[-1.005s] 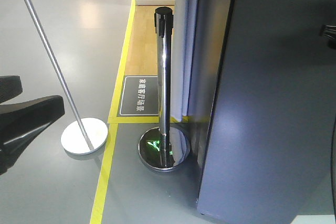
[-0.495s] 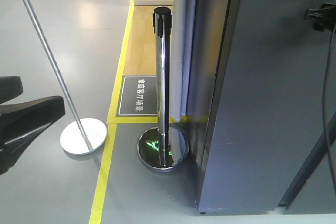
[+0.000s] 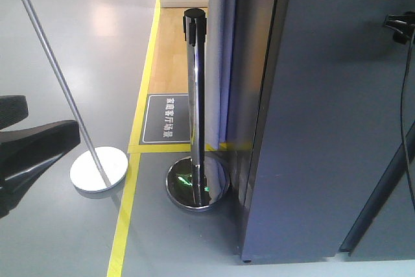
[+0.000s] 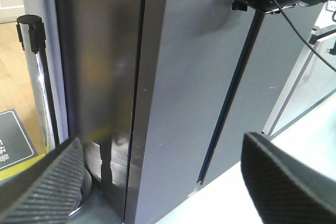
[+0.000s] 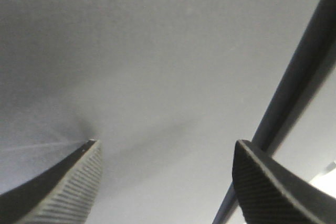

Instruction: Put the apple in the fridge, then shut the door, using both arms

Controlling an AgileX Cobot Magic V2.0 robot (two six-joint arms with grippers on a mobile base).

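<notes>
Grey floor with yellow tape lines, a chrome post (image 3: 195, 105) standing left of the fridge (image 3: 256, 95). Door (image 4: 210, 77) nearly shut, only a dark seam showing, so the apple is out of view, presumably inside. Right gripper (image 5: 165, 182) spread wide and empty right at the door face, likely pushing. Left gripper (image 4: 163, 182) wide apart too, holding nothing, hanging back

A dark floor sign (image 3: 166, 119) bears white Chinese characters, too small to read.
</notes>
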